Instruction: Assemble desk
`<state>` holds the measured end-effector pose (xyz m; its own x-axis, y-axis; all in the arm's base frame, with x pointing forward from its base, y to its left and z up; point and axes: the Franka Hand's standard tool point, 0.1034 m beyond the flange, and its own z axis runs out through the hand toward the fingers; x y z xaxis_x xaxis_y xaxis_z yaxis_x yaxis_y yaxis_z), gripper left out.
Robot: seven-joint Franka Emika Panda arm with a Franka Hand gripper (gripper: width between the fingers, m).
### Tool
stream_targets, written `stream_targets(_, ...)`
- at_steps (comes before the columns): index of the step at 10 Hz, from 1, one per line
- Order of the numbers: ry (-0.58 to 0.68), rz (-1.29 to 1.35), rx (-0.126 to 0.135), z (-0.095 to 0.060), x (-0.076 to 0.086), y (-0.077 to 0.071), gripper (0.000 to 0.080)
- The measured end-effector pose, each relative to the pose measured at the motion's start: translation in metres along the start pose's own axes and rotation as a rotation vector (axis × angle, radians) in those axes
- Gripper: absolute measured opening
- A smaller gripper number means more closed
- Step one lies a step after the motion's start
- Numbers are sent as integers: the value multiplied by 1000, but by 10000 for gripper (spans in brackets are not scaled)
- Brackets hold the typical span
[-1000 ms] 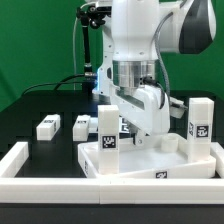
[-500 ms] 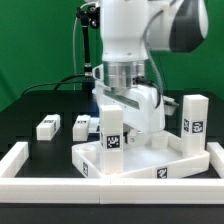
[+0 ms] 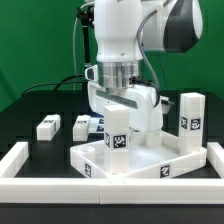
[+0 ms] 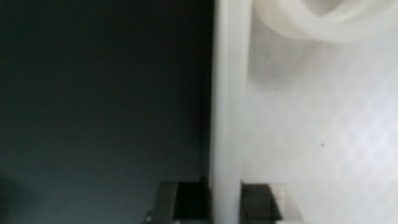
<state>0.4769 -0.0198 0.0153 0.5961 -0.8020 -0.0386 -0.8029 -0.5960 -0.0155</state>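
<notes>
The white desk top [image 3: 145,165] lies upside down at the front of the table, with two tagged legs standing in it: one [image 3: 118,130] at the front, one [image 3: 189,118] on the exterior view's right. My gripper [image 3: 134,126] reaches down between them and is shut on the top's raised rim. In the wrist view the rim [image 4: 226,100] runs as a white strip between my dark fingers [image 4: 180,203], with the gripper [image 4: 222,205] closed on it. A round socket [image 4: 317,22] of the top shows beside the rim. Two loose legs [image 3: 48,127] [image 3: 80,127] lie on the exterior view's left.
White border rails [image 3: 17,162] frame the front and sides of the black table. A tagged piece [image 3: 95,122] lies behind the loose legs, partly hidden by the arm. A green backdrop and black cables stand behind.
The desk top has turned in my grip: its front leg moved toward the exterior view's right, the other leg toward the left. My wrist has shifted slightly toward the exterior view's left with it.
</notes>
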Motion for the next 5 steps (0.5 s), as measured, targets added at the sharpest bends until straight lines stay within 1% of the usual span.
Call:
stream_targets(1,-6,-210,-22,-1,4,2,60)
stream_targets(2,5,-429,-21,-6,14,-2,60)
stream_targets(3,8,-482,-25,-6,14,-6,60)
stream_targets(4,12,-623,-36,-7,13,-9,60)
stream_targets(5,30,-662,-34,-7,16,-8,60)
